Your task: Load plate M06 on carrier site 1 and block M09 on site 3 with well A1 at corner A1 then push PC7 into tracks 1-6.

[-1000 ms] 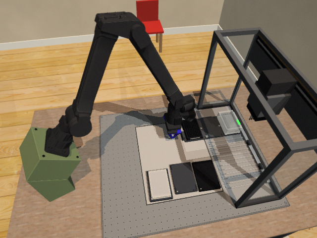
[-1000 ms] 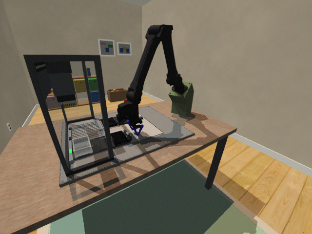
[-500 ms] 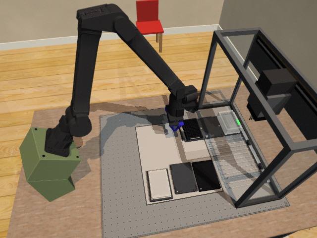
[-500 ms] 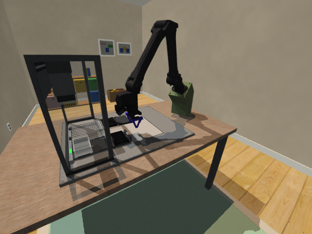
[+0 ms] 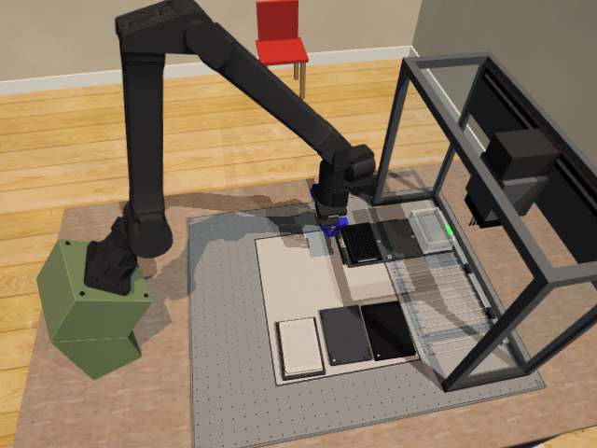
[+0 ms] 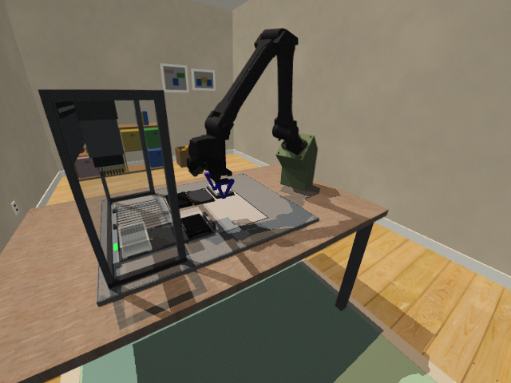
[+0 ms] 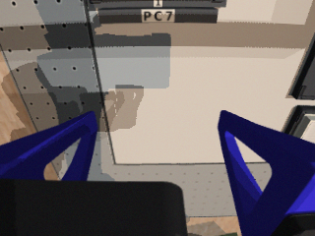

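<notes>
The long dark plate carrier labelled PC7 lies flat in the left-hand tracks of the rails, its handle end just outside the frame, and a green lamp glows behind it. A black 96-well plate sits on the site next to the handle, a clear deep-well block on the far site, the middle site bare. A white 384-well plate rests in the nearest nest.

The carrier PC7 lay in the rails. The plate M06 sat on its handle end, the block M09 at its far end.
</notes>
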